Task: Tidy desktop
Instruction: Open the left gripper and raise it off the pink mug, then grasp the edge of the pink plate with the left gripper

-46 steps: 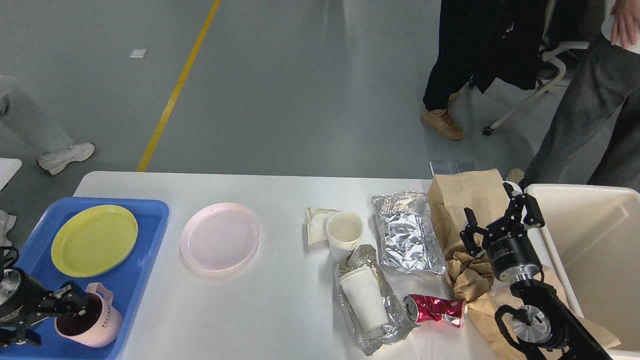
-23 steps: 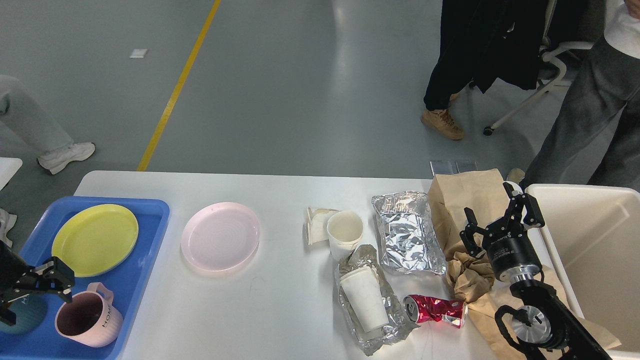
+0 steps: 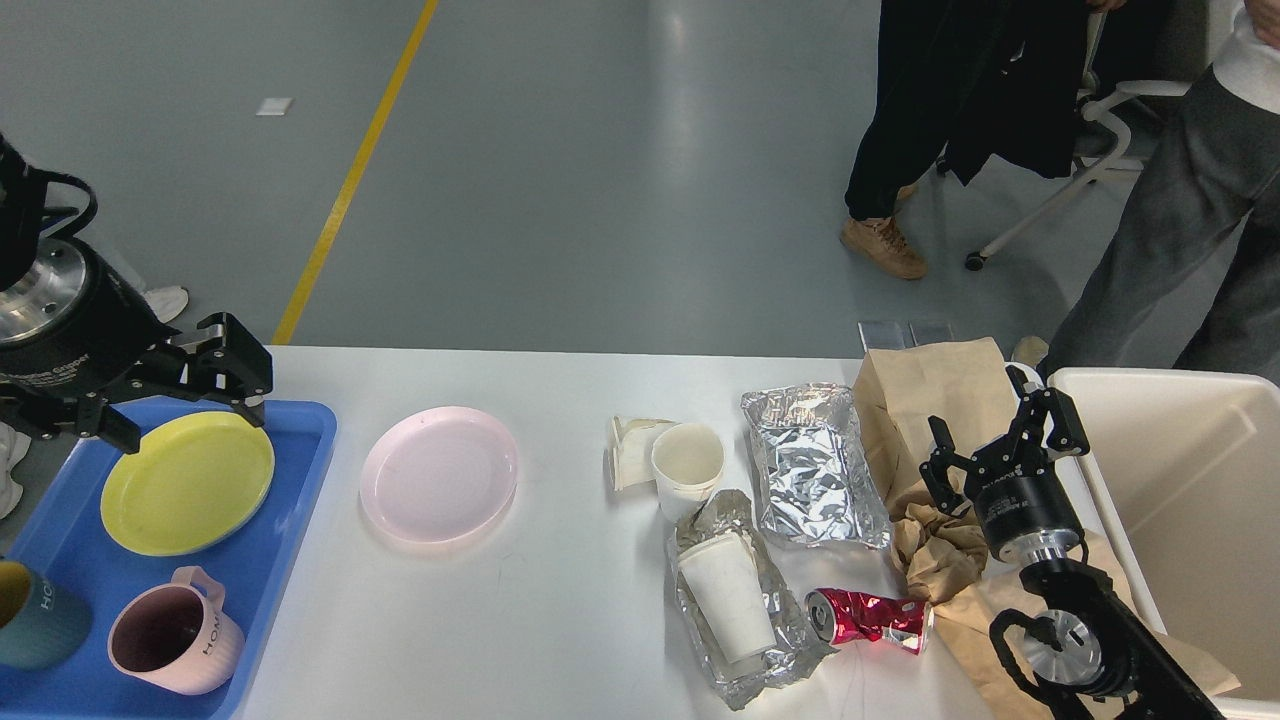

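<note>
Our left hand [image 3: 175, 385], fingers spread and empty, hangs over the tray [image 3: 300, 480]; the pink plate [image 3: 439, 487] lies on the table [image 3: 560, 370] to its right, nearer than to our open, empty right hand [image 3: 1000, 440].

The big white desktop [image 3: 560, 610] is pretty cluttered. A blue plastic tray [image 3: 300, 470] on the left holds a yellow plate [image 3: 185, 485] and a pink ribbed mug [image 3: 175, 640], with the left gripper [image 3: 170, 385] hanging open above. A pale pink plate [image 3: 438, 473] sits beside it. The right gripper [image 3: 1000, 440] is spread over crumpled brown paper [image 3: 935, 550], near a crushed red can [image 3: 870, 618].
</note>
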